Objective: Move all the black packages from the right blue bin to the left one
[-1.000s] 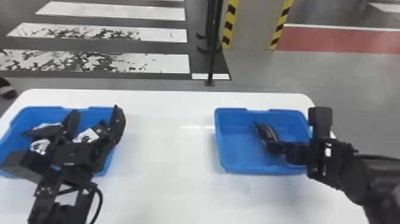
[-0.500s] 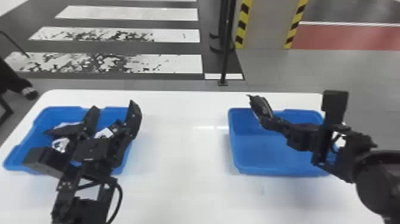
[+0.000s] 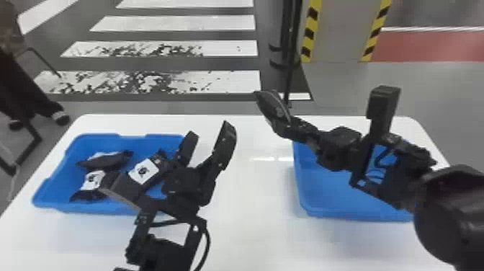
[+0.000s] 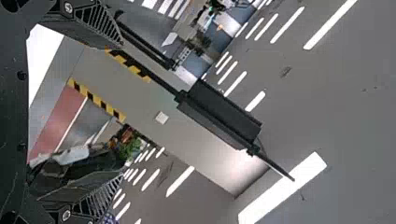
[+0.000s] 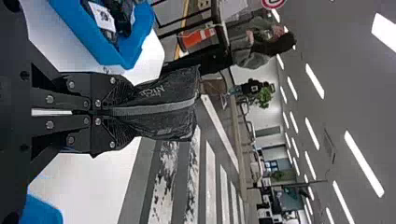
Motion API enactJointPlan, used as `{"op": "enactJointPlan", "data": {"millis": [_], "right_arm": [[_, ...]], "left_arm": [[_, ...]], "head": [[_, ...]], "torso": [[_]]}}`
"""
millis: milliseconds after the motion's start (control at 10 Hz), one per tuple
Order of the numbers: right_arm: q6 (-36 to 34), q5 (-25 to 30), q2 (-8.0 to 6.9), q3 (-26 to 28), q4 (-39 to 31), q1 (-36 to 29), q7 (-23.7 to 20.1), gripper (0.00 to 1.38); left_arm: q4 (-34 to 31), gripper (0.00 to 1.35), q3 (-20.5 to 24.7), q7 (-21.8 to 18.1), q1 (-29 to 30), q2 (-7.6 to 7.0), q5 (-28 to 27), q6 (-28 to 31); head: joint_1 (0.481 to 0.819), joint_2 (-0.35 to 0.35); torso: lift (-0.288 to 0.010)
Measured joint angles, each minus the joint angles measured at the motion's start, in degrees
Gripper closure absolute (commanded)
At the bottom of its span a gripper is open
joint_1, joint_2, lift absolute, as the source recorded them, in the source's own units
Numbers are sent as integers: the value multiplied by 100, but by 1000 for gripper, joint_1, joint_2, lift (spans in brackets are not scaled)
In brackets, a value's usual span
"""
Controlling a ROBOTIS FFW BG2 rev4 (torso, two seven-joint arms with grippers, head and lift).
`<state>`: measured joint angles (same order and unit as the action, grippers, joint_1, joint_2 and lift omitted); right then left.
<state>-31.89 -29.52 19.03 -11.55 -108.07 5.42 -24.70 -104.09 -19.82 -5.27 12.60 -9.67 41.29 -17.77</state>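
Since the earlier frames, the held black package (image 3: 272, 103) has been lifted out of the right blue bin (image 3: 324, 194) and carried left, past that bin's left wall. The left gripper (image 3: 210, 130) has been shifted slightly right relative to the left blue bin (image 3: 54, 185).

Left to right, head view: the left blue bin is set on the white table (image 3: 248, 230). At least three packages are contained in it: a dark package (image 3: 105, 161) toward the back, a white-labelled package (image 3: 92, 182) nearer the front, and another labelled package (image 3: 144, 171) partly covered by the left arm. Exact count can't be told.

The left gripper is held over the bin's right end, fingers spread wide; the same wide gap is shown in the left wrist view.

The held package is suspended between the two bins, seen across the table's far edge, tilted with its free end up and left. It is pinched at one end by the right gripper (image 3: 287, 126). In the right wrist view the fingers are closed narrow on it, with most of the pouch left sticking out past the tips.

The right blue bin is partly covered by the right arm. Behind the table, a dark pole (image 3: 291, 54) and a yellow-and-black striped panel (image 3: 338, 32) are seen.
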Motion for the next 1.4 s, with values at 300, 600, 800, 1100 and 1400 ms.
{"op": "enactJointPlan", "data": {"millis": [300,600,800,1100,1400], "right_arm": [[25,-327,39,-667,41,86,0,1205],[25,-604,83,-1118,-47,117,-8,1205],[23,-676,116,-1279,-65,128,-28,1205],[22,-716,132,-1302,-94,133,-42,1205],[24,-730,129,-1302,-112,121,-62,1205]], "left_arm": [[-4,102,-101,-1,-23,-17,-30,69],[-4,102,15,0,-10,4,-198,100],[-4,456,137,-14,19,27,-310,168],[-180,1236,370,-163,121,69,-343,848],[-252,1204,568,-94,168,102,-581,658]], "head": [[695,90],[695,139],[695,165],[695,162],[695,187]], "torso": [[-168],[-168],[-168],[-168],[-168]]}}
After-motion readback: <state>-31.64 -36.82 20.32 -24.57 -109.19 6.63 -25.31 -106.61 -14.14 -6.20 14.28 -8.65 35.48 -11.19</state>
